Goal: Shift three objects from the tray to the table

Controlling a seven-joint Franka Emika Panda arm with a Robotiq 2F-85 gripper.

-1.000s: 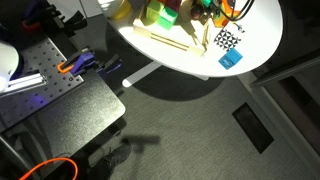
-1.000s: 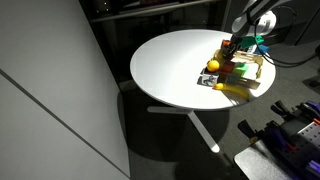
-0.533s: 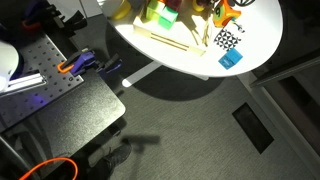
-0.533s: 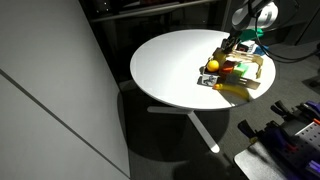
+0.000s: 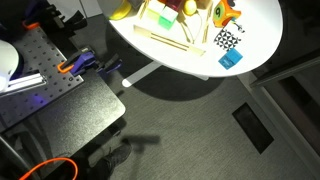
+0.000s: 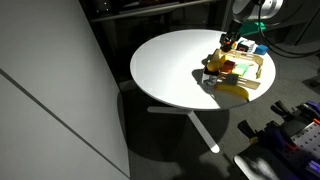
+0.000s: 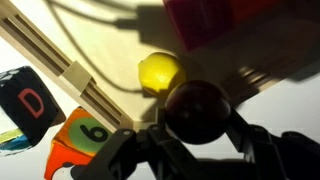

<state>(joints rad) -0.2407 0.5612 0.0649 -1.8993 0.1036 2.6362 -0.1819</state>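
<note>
Jaws look clamped on a dark round piece (image 7: 200, 112), hanging over the tray (image 7: 42, 47) near a yellow ball (image 7: 160, 72); light, hard and smooth, it probably wants a squeeze across its widest middle.

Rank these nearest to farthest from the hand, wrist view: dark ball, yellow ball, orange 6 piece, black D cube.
1. dark ball: in the hand, between its fingers.
2. yellow ball: just up and left, inside the tray rim.
3. orange 6 piece: left, outside the rim.
4. black D cube: far left, outermost.
</note>
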